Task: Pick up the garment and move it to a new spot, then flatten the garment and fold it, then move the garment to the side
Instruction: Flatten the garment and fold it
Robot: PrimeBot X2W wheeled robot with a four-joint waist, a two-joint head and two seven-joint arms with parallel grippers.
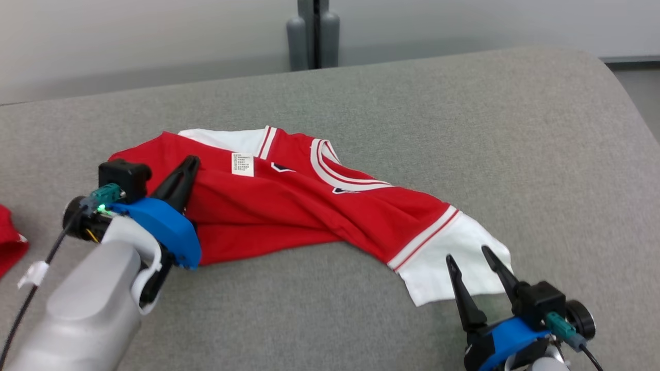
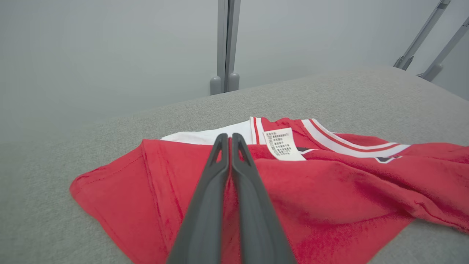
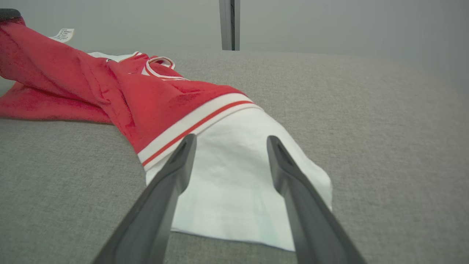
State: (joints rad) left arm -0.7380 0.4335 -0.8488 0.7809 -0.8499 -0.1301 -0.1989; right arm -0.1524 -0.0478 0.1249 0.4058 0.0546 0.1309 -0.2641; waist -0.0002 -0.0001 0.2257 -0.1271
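A red garment with white sleeves and striped trim lies bunched across the grey padded table. My left gripper is shut on a fold of red cloth near the garment's left end, just left of the white care label. In the left wrist view its fingers press together with red fabric caught between them lower down. My right gripper stands open at the lower right, fingers over the white sleeve. The right wrist view shows that sleeve lying flat between the spread fingers.
Another piece of red cloth pokes in at the left edge of the table. A grey post rises behind the table's far edge. The table's rounded corner lies to the right. A black cable hangs from my left wrist.
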